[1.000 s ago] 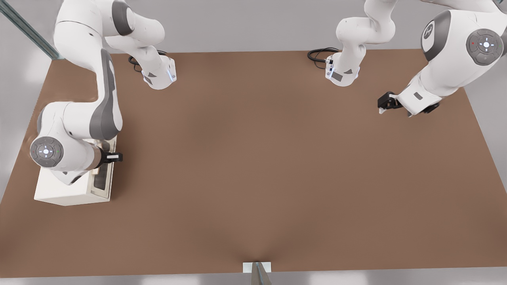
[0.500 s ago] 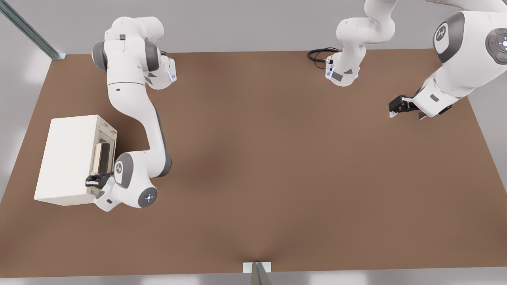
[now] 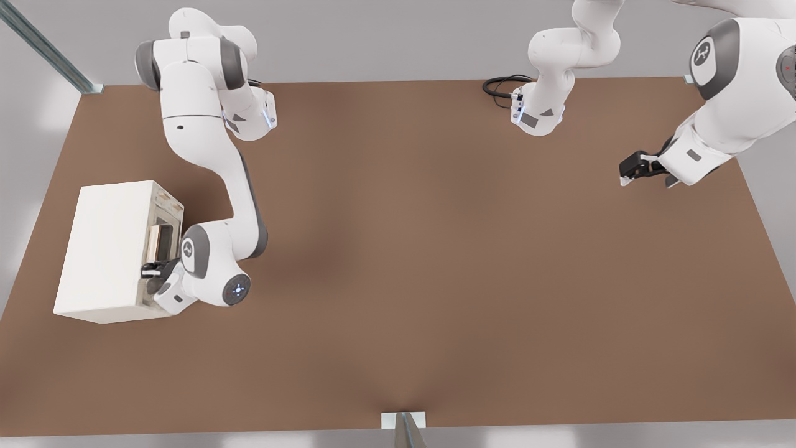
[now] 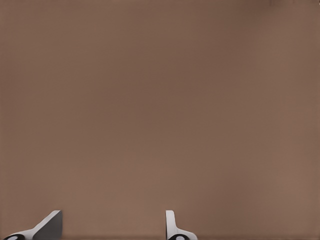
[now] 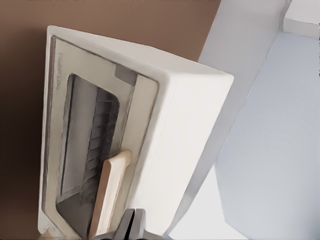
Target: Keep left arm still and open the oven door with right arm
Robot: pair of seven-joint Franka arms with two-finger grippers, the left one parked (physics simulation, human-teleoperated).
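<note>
Gripper (image 3: 151,271) at the oven door's (image 3: 163,244) near end, fingers pressed together beside the handle (image 5: 110,192) — nothing pinched — apparently placed to hook it.

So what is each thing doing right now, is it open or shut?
Oven door: shut against the oven.
Handle: nothing gripping it.
Gripper: shut, empty, at the handle's end by the door.

Oven door (image 3: 163,244): cream frame, dark glass, tan bar handle (image 5: 109,192); appears shut. Gripper (image 3: 151,271) at handle end, fingers together.
</note>
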